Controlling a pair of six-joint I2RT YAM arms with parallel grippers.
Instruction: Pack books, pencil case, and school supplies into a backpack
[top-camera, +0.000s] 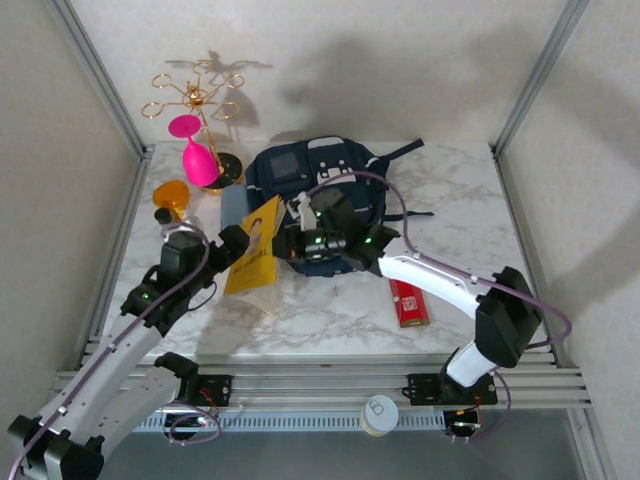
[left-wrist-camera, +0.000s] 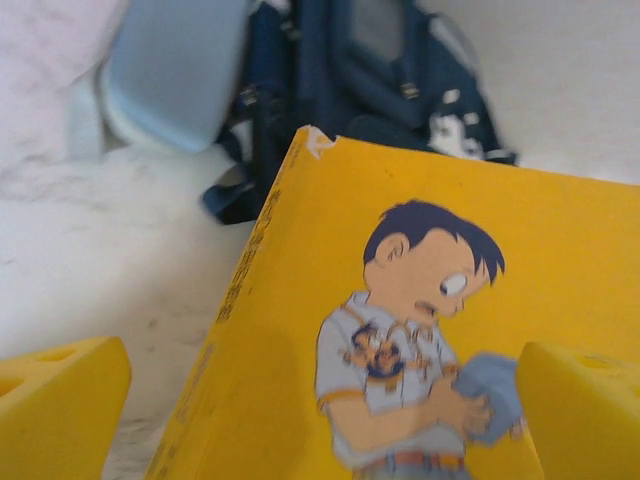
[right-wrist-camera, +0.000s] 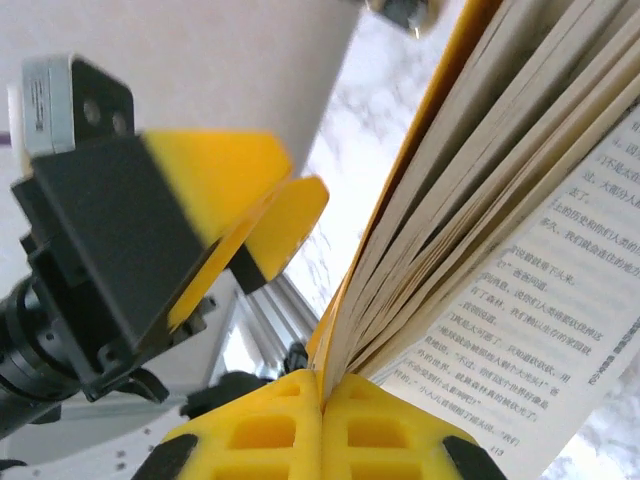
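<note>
A yellow book (top-camera: 250, 258) with a cartoon boy on its cover (left-wrist-camera: 420, 330) is held tilted above the marble table, just left of the navy backpack (top-camera: 315, 180). My right gripper (top-camera: 290, 243) is shut on the book's edge; in the right wrist view its fingertips (right-wrist-camera: 322, 400) pinch the yellow cover and the pages fan open above them. My left gripper (top-camera: 232, 245) is open at the book's left side, its fingers (left-wrist-camera: 60, 400) spread wide with the cover between them. A grey-blue pencil case (top-camera: 235, 205) lies beside the backpack (left-wrist-camera: 380, 80). The red pack of school supplies (top-camera: 408, 302) lies flat at the right.
A gold wire rack (top-camera: 198, 100) with a pink glass (top-camera: 198, 158) stands at the back left, an orange object (top-camera: 172, 195) in front of it. Backpack straps (top-camera: 405, 215) trail to the right. Metal frame posts rise at the back corners.
</note>
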